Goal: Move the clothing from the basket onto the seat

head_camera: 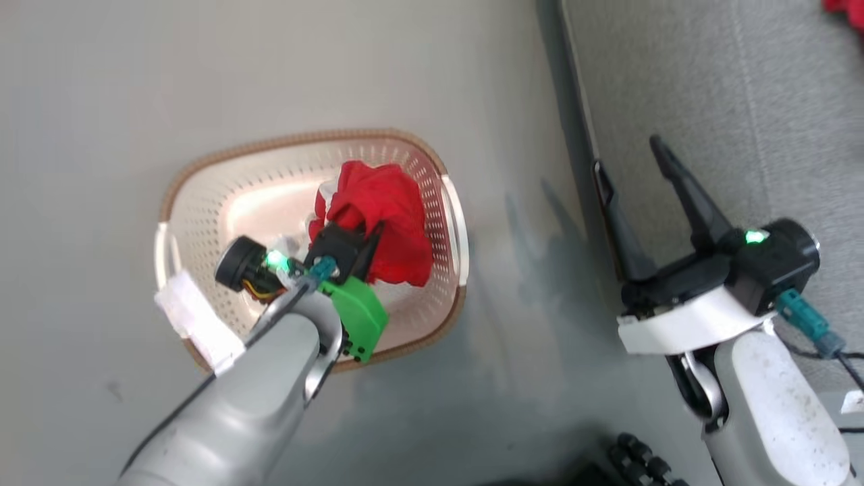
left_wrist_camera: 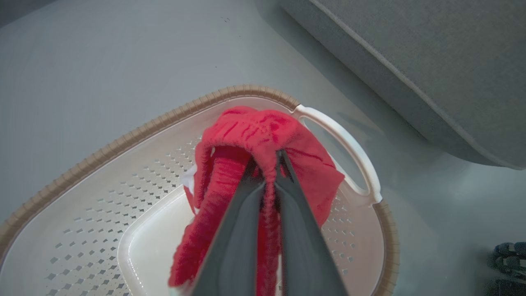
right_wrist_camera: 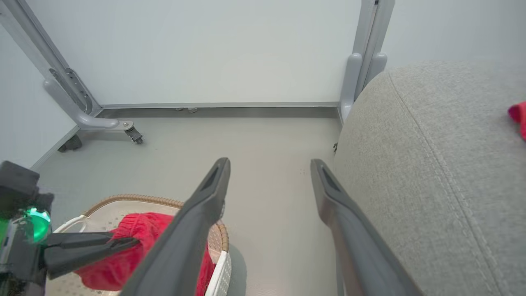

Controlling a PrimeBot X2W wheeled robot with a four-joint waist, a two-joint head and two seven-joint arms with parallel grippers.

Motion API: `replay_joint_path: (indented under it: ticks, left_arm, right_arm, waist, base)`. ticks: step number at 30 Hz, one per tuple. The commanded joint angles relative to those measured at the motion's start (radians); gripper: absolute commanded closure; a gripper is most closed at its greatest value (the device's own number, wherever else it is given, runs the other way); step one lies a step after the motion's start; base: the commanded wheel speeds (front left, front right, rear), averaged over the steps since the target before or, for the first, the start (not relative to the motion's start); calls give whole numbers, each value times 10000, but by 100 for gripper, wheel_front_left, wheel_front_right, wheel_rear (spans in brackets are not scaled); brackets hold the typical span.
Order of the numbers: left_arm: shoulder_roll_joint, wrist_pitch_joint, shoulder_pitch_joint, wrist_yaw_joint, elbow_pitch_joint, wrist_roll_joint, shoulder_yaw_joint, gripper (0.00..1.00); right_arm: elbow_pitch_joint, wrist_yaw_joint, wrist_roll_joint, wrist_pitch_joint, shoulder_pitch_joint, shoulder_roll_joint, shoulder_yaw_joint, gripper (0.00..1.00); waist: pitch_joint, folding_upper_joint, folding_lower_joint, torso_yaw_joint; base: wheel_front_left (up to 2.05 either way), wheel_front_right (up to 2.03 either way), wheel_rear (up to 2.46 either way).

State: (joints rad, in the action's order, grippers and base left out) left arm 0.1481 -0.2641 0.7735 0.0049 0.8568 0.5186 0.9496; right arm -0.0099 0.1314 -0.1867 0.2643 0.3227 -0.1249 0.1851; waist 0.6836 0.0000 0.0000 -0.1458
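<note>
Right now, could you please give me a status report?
Left gripper shut on red garment, hanging over basket. Right gripper open, empty, beside seat. Nothing blocking seat.

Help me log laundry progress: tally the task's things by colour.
Red clothing: 2 (one in the left gripper, one piece on the seat)
Cream basket: 1
Grey seat: 1
Total: 4

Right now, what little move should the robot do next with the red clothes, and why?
Probably lift the left end effector straight up. It is shut on the red garment, whose lower folds hang inside the basket, so raising it should get them clear before swinging toward the grey cushion on the robot's right.
</note>
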Motion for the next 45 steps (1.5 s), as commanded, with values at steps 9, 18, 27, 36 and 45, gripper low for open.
replay_joint_path:
  ticks: [9,18,27,36,45]
  left_arm:
    - [321,-3,-2329,556,-2378,-1100,-2070,100]
    - [207,-1,-3652,442,-4469,-2260,-3330,100]
    - [-168,-2,-4158,-11,-5934,-2922,-3758,100]
    - [-697,1,-4254,-813,-6837,-2908,-3303,100]
    - [-908,0,-3761,-1146,-7159,-2846,-2151,100]
  right_arm:
    - [645,-14,-179,1,-1484,-207,385,0]
    - [932,-12,-291,1,-2417,-239,657,0]
    - [1103,-12,-356,1,-2939,-231,904,0]
    - [1126,-12,-124,1,-2443,-253,1543,0]
    - [1153,-12,-199,1,-1692,-265,2236,0]
  waist:
    - [-4233,0,0,489]
    - [-5785,0,0,370]
    - [-6566,0,0,576]
    - [-6573,0,0,756]
    - [-6226,0,0,802]
  base:
    - [0,0,0]
    - [0,0,0]
    - [0,0,0]
    - [0,0,0]
    - [0,0,0]
